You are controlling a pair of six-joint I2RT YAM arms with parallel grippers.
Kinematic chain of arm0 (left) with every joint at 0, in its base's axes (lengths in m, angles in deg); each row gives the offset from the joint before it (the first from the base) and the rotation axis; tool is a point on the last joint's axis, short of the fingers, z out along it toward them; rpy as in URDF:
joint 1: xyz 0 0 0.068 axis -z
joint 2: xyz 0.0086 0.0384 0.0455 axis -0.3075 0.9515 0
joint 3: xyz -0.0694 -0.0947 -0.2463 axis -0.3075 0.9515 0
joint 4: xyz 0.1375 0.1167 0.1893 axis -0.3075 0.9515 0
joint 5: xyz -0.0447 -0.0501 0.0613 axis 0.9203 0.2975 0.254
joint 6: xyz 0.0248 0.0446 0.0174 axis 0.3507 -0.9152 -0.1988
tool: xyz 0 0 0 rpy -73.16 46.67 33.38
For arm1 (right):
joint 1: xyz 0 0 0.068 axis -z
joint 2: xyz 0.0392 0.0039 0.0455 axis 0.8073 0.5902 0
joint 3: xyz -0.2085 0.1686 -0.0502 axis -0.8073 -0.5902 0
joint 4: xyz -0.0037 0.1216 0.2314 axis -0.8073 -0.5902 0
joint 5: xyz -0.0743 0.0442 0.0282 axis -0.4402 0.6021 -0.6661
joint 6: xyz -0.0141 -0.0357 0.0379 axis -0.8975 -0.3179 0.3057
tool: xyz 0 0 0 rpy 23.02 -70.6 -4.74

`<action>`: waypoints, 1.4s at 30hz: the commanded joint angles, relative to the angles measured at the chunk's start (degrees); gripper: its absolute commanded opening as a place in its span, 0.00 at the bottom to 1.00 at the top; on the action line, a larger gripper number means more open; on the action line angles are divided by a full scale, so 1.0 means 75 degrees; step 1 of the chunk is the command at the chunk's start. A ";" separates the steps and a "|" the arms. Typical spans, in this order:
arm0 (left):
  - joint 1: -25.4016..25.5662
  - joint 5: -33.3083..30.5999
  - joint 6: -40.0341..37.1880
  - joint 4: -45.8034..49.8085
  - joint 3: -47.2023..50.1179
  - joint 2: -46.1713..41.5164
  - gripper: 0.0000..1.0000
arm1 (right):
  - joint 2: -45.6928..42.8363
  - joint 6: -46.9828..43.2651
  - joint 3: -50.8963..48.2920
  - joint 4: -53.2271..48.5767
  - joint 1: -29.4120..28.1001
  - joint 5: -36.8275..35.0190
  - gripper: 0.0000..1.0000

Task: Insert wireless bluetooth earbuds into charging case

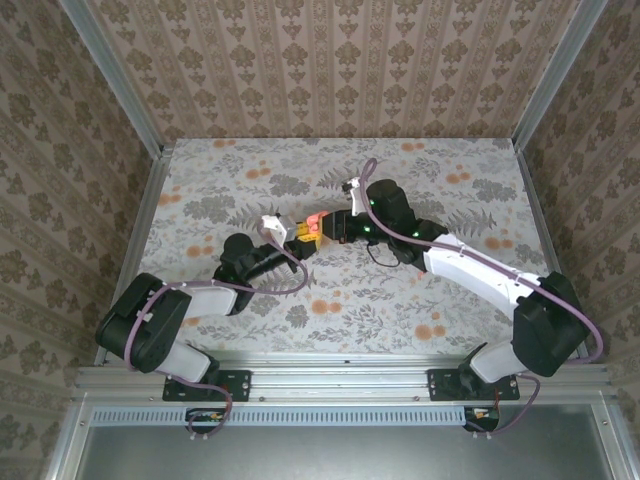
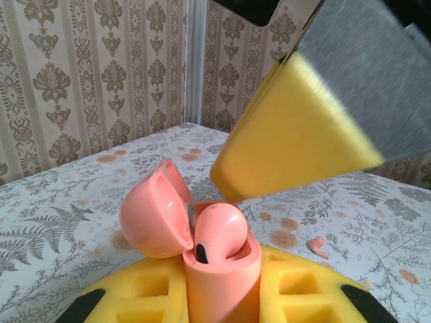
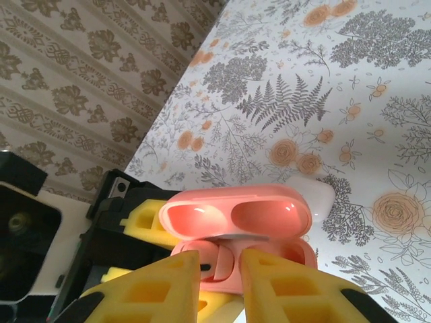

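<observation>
Coral-pink charging case [image 2: 222,286] clamped upright in left gripper [image 2: 222,299] jaws, lid open. One pink earbud [image 2: 219,232] seated in case. Right gripper [image 3: 225,282] just above, jaws narrow, nothing held between. Second pink earbud [image 2: 318,246] loose on desk [image 2: 54,222], right. White case [image 3: 318,198] lying near.

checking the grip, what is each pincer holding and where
Left pincer clamps the coral-pink charging case by its lower body, lid open. Right pincer hovers at the earbud in it; it holds nothing.
</observation>
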 commanded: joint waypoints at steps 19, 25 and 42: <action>0.0004 0.0118 -0.0124 -0.0092 0.0092 -0.0256 0.09 | 0.0164 -0.0201 0.0656 -0.0570 0.0035 0.0891 0.25; 0.0007 0.0094 -0.0142 -0.0081 0.0093 -0.0278 0.10 | 0.0420 -0.0195 0.0776 -0.0480 0.0036 0.0953 0.25; 0.0001 0.0095 -0.0195 -0.0014 0.0058 -0.0271 0.10 | 0.0283 -0.0254 0.0768 -0.0838 0.0058 0.0842 0.24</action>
